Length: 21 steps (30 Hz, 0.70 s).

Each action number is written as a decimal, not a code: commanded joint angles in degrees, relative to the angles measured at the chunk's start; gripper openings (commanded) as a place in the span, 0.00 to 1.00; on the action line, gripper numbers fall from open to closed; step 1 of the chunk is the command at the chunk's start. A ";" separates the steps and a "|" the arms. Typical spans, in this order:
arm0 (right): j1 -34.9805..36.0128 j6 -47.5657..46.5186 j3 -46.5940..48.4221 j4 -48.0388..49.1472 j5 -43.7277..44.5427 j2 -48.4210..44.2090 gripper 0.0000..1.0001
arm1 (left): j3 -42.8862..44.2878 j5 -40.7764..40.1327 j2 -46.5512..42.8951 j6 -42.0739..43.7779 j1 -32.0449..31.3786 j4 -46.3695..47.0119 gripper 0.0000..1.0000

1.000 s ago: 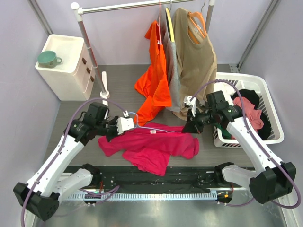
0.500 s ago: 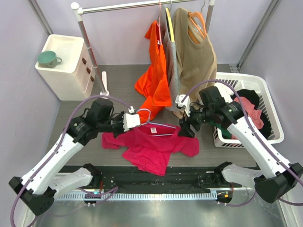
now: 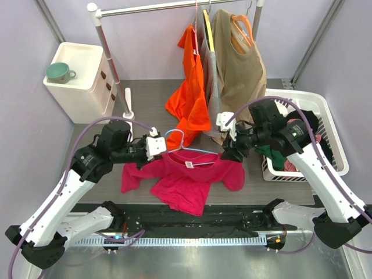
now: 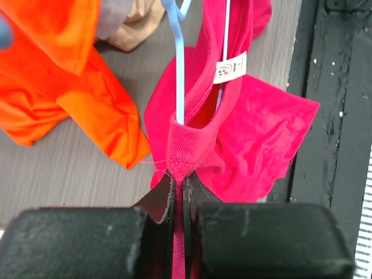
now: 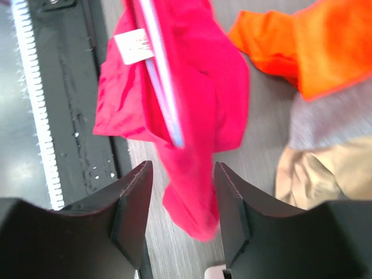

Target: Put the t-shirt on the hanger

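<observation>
Both arms reach inward. The left gripper (image 4: 179, 187) clenches the t-shirt (image 3: 185, 181); the right gripper (image 5: 180, 174) gapes. The shirt sags from the hanger (image 4: 179, 75).

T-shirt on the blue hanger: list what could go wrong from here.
1. The right gripper stands open around the t-shirt without gripping, so that shoulder may slide off the hanger.
2. Only the left gripper pinches cloth at the hanger's other end; the hanger may tip or twist.
3. The orange t-shirt hangs near the hook and could snag.
</observation>
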 commanded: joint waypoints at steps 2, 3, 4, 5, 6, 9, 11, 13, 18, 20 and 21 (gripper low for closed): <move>5.58 -0.80 1.12 -0.66 -0.79 2.15 0.50 | 4.55 2.82 0.30 -1.60 -0.27 2.83 0.00; 6.73 -0.27 0.86 0.13 0.35 2.41 0.50 | 4.81 3.17 0.30 -1.60 -0.18 2.83 0.00; 7.61 0.17 0.59 1.62 0.88 2.59 0.49 | 4.90 3.35 0.30 -1.69 -0.18 2.65 0.00; 9.28 0.26 0.16 2.41 1.49 2.77 0.49 | 4.90 3.52 0.39 -1.60 -0.18 2.56 0.00; 9.90 0.35 0.15 3.12 2.63 3.55 0.48 | 5.08 4.13 0.31 -1.43 -0.27 2.56 0.00; 12.10 0.61 1.29 5.06 2.91 5.83 0.38 | 5.25 5.02 0.57 -1.51 -0.18 2.56 0.00; 13.50 1.49 2.95 6.37 2.99 7.16 0.34 | 5.34 5.54 0.74 -1.95 -0.18 2.48 0.00; 15.79 2.19 4.19 7.60 3.43 8.82 0.27 | 5.43 5.55 1.18 -2.13 -0.18 2.65 0.00; 17.81 4.47 6.83 9.45 2.99 10.68 0.18 | 5.26 5.55 1.18 -3.01 -0.18 3.18 0.00; 17.82 6.66 7.88 10.59 2.90 11.12 0.01 | 4.82 5.28 1.10 -3.27 -0.18 3.18 0.00; 17.82 7.37 8.23 11.03 3.43 11.12 0.01 | 4.82 4.67 1.10 -3.79 -0.18 2.74 0.00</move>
